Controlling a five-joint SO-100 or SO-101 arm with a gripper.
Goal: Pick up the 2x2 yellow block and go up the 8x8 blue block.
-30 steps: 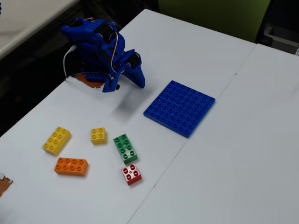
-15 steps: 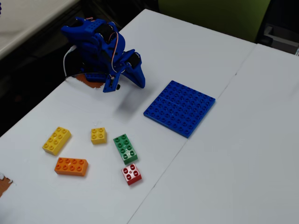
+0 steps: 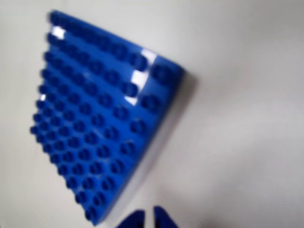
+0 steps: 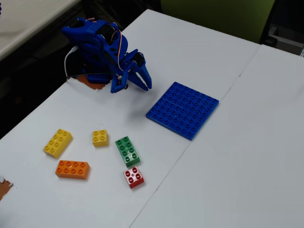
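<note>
No writing or brand shows anywhere. In the fixed view the jaws [image 4: 142,81] hang nearly closed, empty, touching nothing, at ten o'clock from the baseplate [image 4: 183,109]. The yellow 2x2 [image 4: 100,137] lies on the tabletop [image 4: 209,180], at seven o'clock from them.

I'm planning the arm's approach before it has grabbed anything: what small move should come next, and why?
Probably swing the gripper toward the small square yellow four-stud brick. The fingers look shut and empty, near the large flat blue studded baseplate, while that brick lies untouched beside the green brick.
</note>
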